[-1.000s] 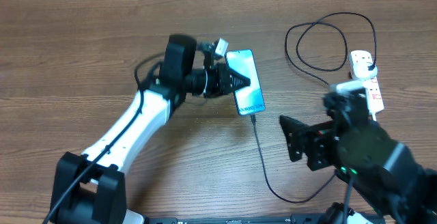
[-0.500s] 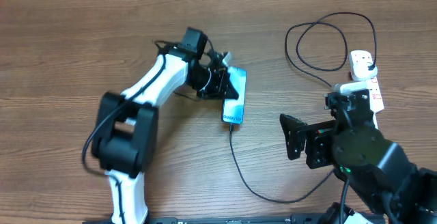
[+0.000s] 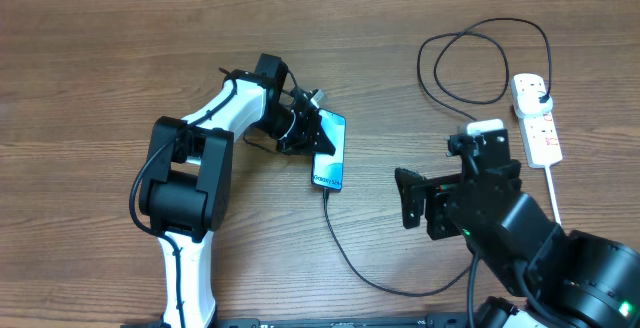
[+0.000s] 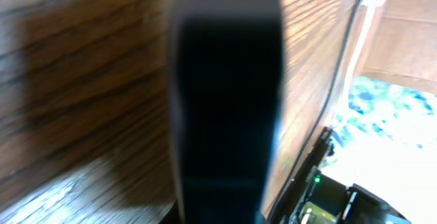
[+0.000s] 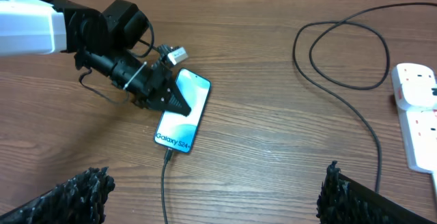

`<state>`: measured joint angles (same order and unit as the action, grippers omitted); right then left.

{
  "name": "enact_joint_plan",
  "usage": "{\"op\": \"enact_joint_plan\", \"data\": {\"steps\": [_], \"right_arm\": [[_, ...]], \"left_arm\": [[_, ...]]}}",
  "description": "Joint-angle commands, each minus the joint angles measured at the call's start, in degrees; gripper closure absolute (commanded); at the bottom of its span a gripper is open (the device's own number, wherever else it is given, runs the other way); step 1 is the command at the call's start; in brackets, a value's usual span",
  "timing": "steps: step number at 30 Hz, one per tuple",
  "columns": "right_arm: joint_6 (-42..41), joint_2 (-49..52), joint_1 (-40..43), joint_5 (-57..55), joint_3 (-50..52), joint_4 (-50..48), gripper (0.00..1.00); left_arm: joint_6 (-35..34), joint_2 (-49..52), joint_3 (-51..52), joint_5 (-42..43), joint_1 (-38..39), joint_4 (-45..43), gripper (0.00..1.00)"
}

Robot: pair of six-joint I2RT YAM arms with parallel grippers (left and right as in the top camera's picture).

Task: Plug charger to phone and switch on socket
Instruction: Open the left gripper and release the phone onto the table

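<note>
A brown wood-grain bench (image 3: 110, 58) is carrying the socket, and the phone (image 3: 329, 153) is being held just above the wood, just left of the frame's middle in the overhead view. Its light blue screen is glowing upward, and the words "Galaxy S24+" are showing near its lower edge in the right wrist view. The left arm (image 3: 225, 118) is reaching in from the left. The left fingers (image 5: 171, 102) are holding the phone's upper left edge, with one dark finger lying over the screen. The left wrist view is showing a blurred dark slab against the wood. The charger (image 5: 163, 186) is sitting plugged into the phone's lower end. Its thin black cable is running down toward the bottom of the frame, curving right and passing out of sight behind the right arm (image 3: 500, 228). It is showing again as a wide loop at the upper right that is ending in a black plug seated in the top of the socket (image 3: 537, 128). The socket is lying at the right edge, well apart from the phone, with its white cord (image 3: 551, 183) trailing downward. The right fingers (image 5: 75, 190) are hanging spread wide above the bench, holding nothing, between the phone and the socket.
</note>
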<state>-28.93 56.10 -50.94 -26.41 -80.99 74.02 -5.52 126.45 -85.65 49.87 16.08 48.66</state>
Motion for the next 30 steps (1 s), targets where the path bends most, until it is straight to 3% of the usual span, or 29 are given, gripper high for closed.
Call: {"op": "enact_joint_plan", "data": {"steps": [1, 10, 19, 30], "right_arm": [[-1.4, 0.9, 0.3, -0.7, 0.2, -0.8, 0.00], [-1.3, 8.1, 0.3, 3.6, 0.2, -0.4, 0.00], [-1.3, 18.2, 0.3, 6.7, 0.2, 0.3, 0.00], [-1.6, 23.0, 0.3, 11.7, 0.2, 0.7, 0.00]], "left_arm": [[1.5, -0.2, -0.8, -1.6, 0.1, 0.5, 0.96], [-1.2, -0.2, -0.7, -9.0, 0.2, 0.7, 0.95], [-4.0, -0.2, -0.7, -17.6, 0.7, 2.6, 0.80], [-4.0, -0.2, -0.7, -21.0, 1.6, 3.8, 0.63]]}}
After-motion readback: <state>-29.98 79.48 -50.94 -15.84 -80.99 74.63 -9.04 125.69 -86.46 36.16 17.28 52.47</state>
